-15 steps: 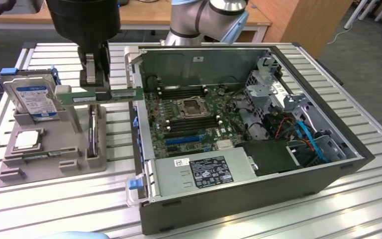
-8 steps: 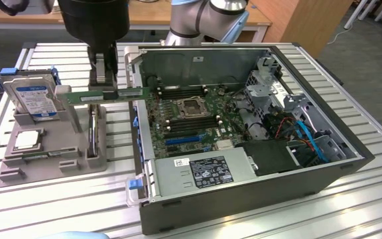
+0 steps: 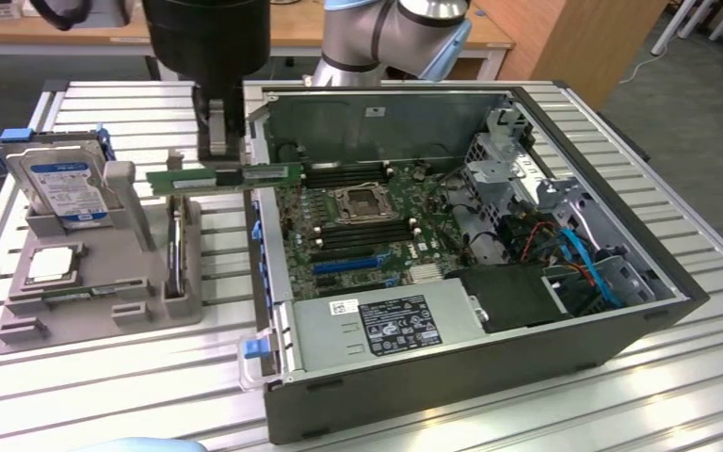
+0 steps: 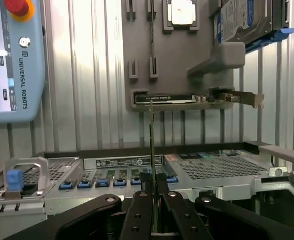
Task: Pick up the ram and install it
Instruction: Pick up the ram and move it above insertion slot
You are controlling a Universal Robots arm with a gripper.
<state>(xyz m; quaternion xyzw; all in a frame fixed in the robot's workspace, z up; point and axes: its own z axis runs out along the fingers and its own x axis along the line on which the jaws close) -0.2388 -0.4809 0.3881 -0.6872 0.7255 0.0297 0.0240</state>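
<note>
Slatted metal bench (image 3: 700, 395) carries a grey parts holder (image 3: 86, 315) and an open computer case (image 3: 462, 377). Between them the gripper (image 3: 223, 166) pinches the ram (image 3: 267, 175) from above, stick held level, probably so its contact edge faces the motherboard slots (image 3: 351, 232).
</note>
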